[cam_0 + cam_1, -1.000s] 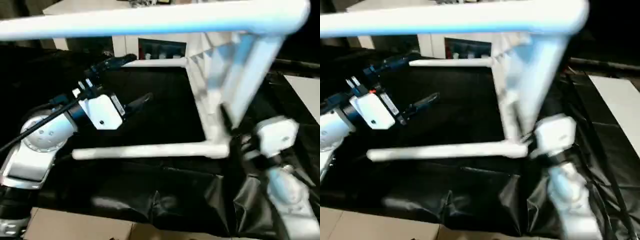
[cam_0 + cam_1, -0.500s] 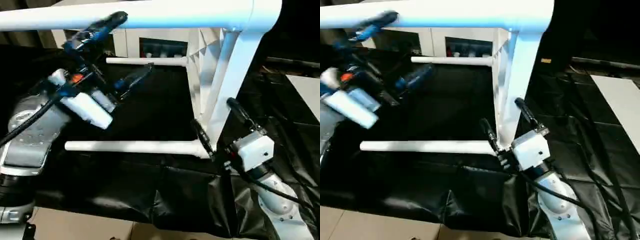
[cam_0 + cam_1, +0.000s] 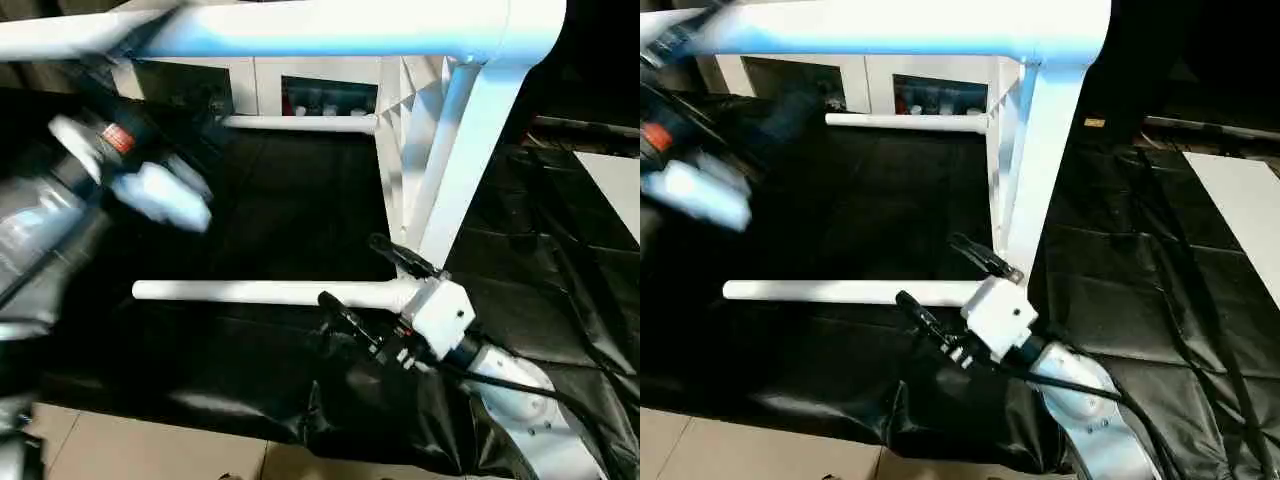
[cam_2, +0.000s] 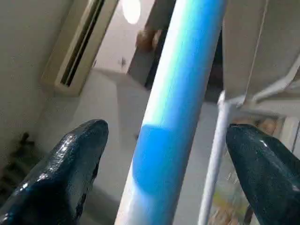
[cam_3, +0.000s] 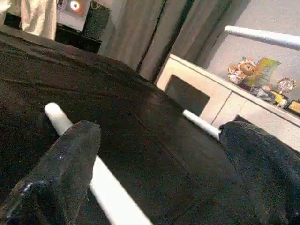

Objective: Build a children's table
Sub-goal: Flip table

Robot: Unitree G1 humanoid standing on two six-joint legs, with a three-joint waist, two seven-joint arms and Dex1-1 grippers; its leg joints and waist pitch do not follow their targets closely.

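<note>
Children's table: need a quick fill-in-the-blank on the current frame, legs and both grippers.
1. The children's table lies on a ____ sheet.
2. The right gripper sits at the lower leg with its fingers ____.
3. The left gripper has the top leg ____ its open fingers.

Missing words: black; open; between

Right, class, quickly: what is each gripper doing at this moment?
Left gripper: open, jaws either side of the table's top leg.
Right gripper: open, astride the lower leg.
</note>
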